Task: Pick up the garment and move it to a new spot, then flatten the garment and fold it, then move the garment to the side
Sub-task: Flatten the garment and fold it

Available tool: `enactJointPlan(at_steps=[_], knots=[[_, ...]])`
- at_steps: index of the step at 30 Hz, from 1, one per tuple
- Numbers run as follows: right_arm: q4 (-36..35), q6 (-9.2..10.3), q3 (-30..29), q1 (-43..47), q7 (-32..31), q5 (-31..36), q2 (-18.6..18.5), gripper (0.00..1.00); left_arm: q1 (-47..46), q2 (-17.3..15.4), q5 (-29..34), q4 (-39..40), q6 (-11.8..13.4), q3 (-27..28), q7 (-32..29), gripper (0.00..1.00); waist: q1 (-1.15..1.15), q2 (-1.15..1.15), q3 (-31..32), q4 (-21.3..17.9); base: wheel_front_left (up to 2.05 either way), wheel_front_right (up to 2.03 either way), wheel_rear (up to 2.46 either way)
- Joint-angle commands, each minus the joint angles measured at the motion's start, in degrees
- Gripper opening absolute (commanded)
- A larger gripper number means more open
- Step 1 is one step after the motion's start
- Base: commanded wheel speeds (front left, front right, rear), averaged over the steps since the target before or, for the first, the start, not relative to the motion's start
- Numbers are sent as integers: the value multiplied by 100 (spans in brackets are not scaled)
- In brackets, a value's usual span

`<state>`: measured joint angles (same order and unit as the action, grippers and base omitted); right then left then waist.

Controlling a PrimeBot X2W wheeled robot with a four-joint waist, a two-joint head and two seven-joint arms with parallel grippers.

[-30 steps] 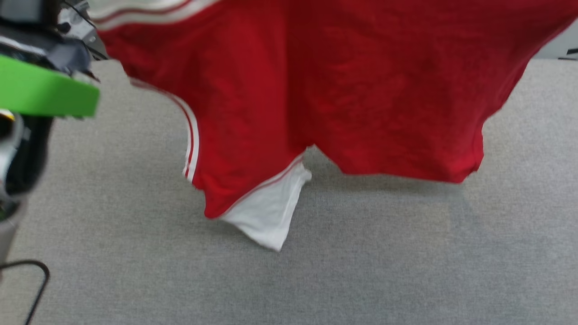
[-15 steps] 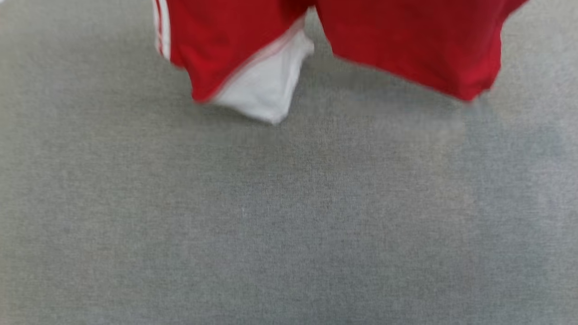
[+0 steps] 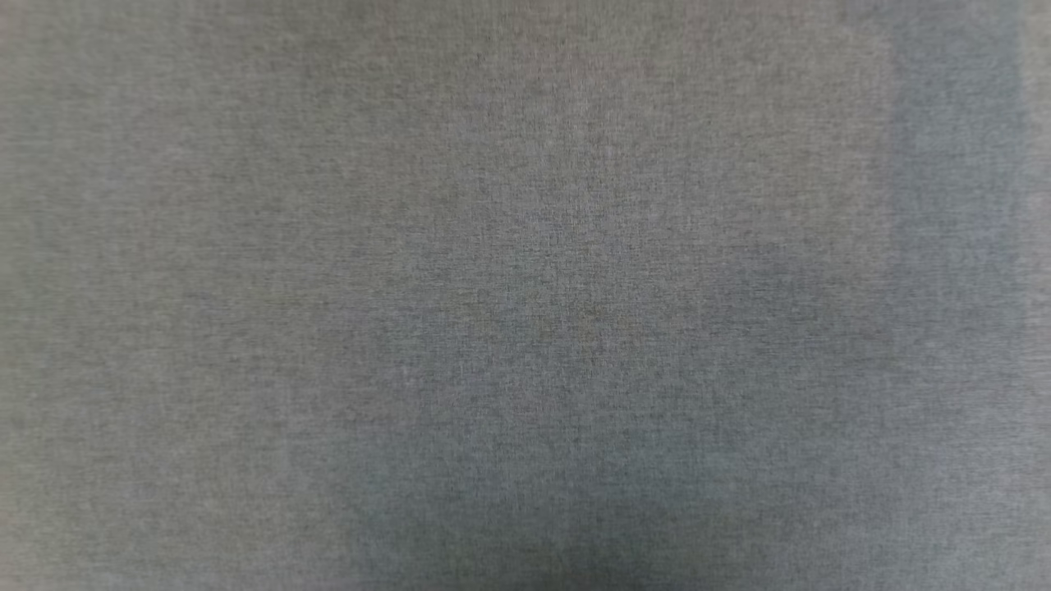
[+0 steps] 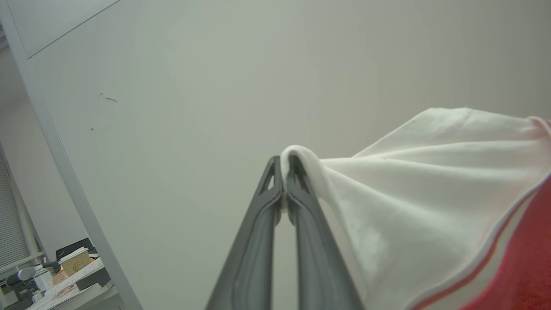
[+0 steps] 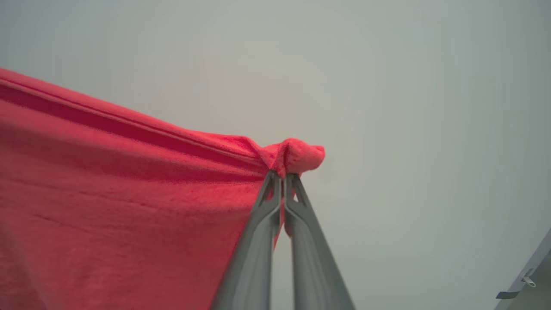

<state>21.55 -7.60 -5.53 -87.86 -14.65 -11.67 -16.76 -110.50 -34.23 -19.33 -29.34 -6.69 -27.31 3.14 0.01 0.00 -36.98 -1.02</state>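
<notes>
The garment (image 4: 430,181) hangs in the air between my two grippers, stretched taut. In the left wrist view my left gripper (image 4: 284,165) is shut on a fold of its white sleeve, and red cloth with a red-and-white trim runs off at the lower right. In the right wrist view my right gripper (image 5: 283,177) is shut on a bunched corner of the garment's red body (image 5: 107,185), which spreads away to the left. Both pairs of fingers point up toward a pale wall. The head view looks down on the grey cloth-covered table (image 3: 525,295).
A pale wall (image 4: 215,86) stands behind both grippers. At the lower left of the left wrist view, a desk (image 4: 64,280) carries a paper cup and clutter beside a white post (image 4: 64,172). A wall fitting (image 5: 516,288) shows at the right wrist view's lower right.
The head view's picture has shifted: the camera has moved, and the red garment, seen hanging over the grey table before, has slid off its top edge.
</notes>
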Motion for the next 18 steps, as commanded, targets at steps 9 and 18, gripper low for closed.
enactJointPlan(at_steps=[9, 18], knots=[[1058, 11, 130, -402, 1042, 478, 328, 0, -65, 476, 51, -1397, -61, -485, 986, 0, -1, 0, -490, 34, 0, 0, 0], [1579, 11, 816, 398, 1781, 101, 456, 0, 1586, 883, -388, -1185, -69, -541, 1182, 0, -1, 0, -209, 208, 0, 0, 0]])
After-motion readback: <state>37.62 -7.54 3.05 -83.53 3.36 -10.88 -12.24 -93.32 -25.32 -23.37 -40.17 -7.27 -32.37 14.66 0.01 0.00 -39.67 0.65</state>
